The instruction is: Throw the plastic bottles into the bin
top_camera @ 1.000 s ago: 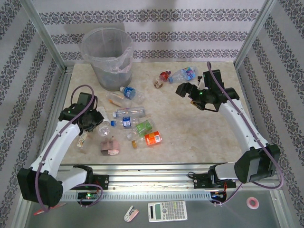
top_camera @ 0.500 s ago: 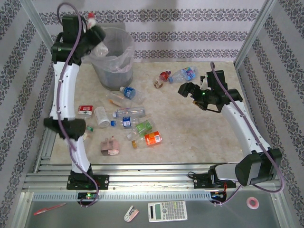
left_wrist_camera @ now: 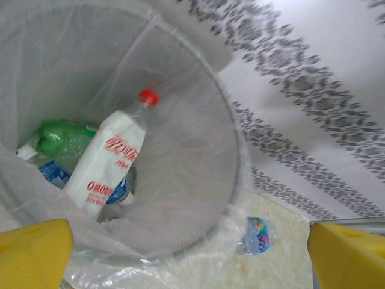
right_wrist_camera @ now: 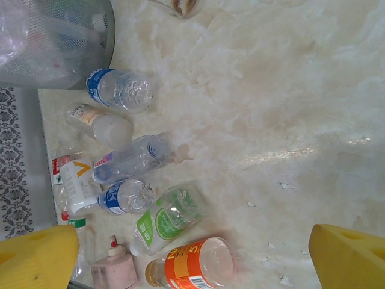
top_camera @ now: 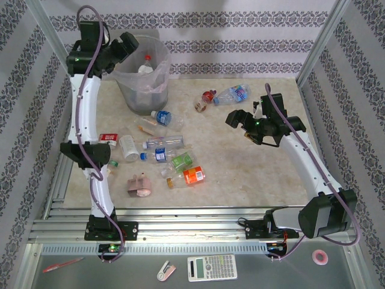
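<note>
My left claw [top_camera: 123, 47] hangs open over the tall translucent grey-white plastic bin [top_camera: 141, 90], far left. A red-capped white-labelled plastic bottle [left_wrist_camera: 105, 162] lies inside. My right claw [top_camera: 239, 123] is open above the bench [top_camera: 240, 174], with crushed clear plastic bottles [top_camera: 163, 142] to its left.

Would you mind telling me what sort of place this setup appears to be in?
Probably a robotics lab test cell: a left arm and a right arm are bolted to a rail at the table's near edge, an aluminium frame with wallpapered panels encloses it, and crushed bottles lie near a bin.
</note>
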### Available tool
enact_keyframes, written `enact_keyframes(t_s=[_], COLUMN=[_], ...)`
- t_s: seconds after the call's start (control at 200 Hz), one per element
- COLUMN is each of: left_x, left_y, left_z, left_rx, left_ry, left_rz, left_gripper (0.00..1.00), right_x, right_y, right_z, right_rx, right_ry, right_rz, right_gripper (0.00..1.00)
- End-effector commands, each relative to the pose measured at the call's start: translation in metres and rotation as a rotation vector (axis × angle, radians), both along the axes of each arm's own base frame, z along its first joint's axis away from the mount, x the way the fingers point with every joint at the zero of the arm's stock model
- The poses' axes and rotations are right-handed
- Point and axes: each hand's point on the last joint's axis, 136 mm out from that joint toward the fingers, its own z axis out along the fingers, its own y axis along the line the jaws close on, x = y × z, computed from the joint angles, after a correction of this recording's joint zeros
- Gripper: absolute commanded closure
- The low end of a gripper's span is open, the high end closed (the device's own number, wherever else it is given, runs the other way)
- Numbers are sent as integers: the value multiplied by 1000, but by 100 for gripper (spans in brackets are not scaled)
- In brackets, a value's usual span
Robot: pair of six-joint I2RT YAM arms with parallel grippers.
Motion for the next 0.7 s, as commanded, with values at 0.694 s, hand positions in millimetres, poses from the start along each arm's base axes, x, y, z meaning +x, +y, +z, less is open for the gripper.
enact_keyframes(t_s=[0.694], left_x=[-201], left_y=[-61], left_z=[75], left_rx=[185], left_ry=[-469], left_rz=[-361], left_gripper=[0], right_x=[96], right_y=[-57], right_z=[-32], right_rx=[-87], right_ry=[116], right_rz=[-253], right_gripper=[2])
